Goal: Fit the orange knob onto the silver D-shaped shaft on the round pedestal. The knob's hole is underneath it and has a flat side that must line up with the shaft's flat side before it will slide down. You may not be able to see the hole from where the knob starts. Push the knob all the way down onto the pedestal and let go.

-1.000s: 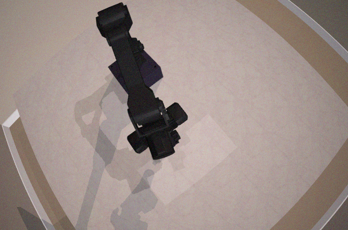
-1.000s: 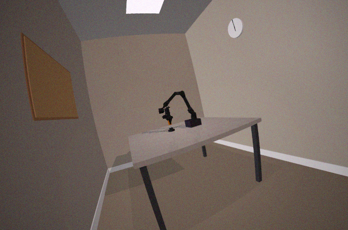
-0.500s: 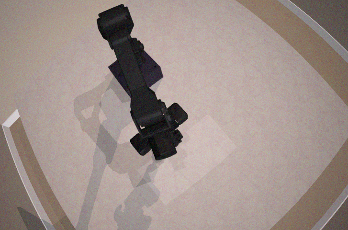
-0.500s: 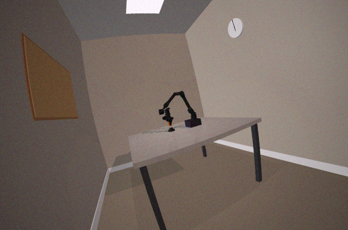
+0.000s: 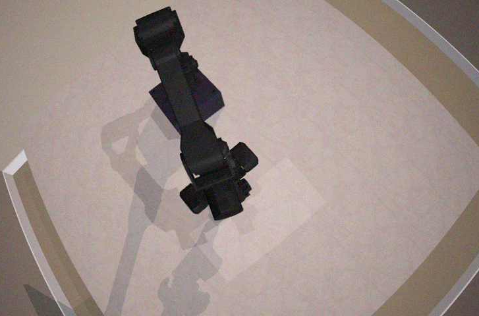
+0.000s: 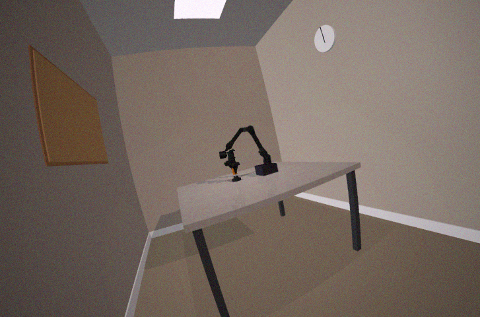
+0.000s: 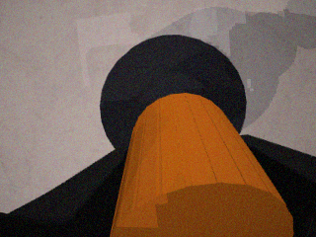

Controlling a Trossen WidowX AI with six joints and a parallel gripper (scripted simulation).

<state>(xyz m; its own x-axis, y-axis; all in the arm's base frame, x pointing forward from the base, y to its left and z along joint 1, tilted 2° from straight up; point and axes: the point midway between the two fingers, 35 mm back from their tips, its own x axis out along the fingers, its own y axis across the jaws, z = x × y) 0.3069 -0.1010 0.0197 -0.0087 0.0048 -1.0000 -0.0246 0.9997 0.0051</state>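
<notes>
The orange knob is upright between the fingers of my gripper, which is shut on it. The dark round pedestal stands on the table directly below the knob. In the wrist view the knob's far end overlaps the pedestal's middle, and the pedestal's rim shows around it. The silver shaft is hidden behind the knob, and so is the hole underneath. I cannot tell whether the knob touches the shaft or whether the flat sides line up. In the top view my arm hides the knob and pedestal.
The arm's dark base block stands on the pale table, behind the pedestal. Shadows of the arm fall across the table beside the pedestal. A paler square patch of light lies near the gripper.
</notes>
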